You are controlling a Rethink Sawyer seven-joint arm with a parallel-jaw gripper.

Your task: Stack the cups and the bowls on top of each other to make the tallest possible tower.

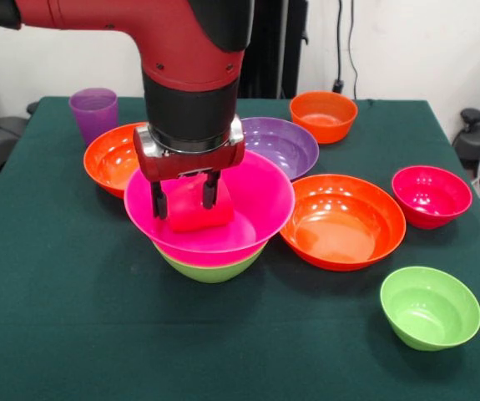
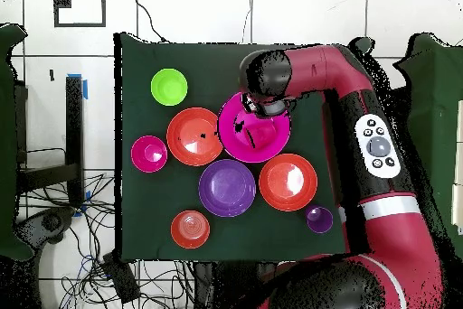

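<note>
The tower (image 1: 210,251) stands mid-table: a lime green bowl (image 1: 210,269) lowest, a pink bowl nested in it, and a wide hot pink bowl (image 1: 256,196) on top. My gripper (image 1: 184,199) reaches down into the hot pink bowl, and its fingers (image 1: 159,200) close on the red-pink cup (image 1: 191,213), which sits on the bowl's floor. The translucent purple cup (image 1: 93,113) stands upright at the far left. In the overhead view my gripper (image 2: 256,116) is over the hot pink bowl (image 2: 262,143), and the cup is visible.
Loose bowls ring the tower: an orange one (image 1: 110,159) behind left, a purple one (image 1: 285,146) behind right, a small orange one (image 1: 323,115) far right, a large orange one (image 1: 344,221) right, a red-pink one (image 1: 432,196) and a small lime green one (image 1: 430,307) near right.
</note>
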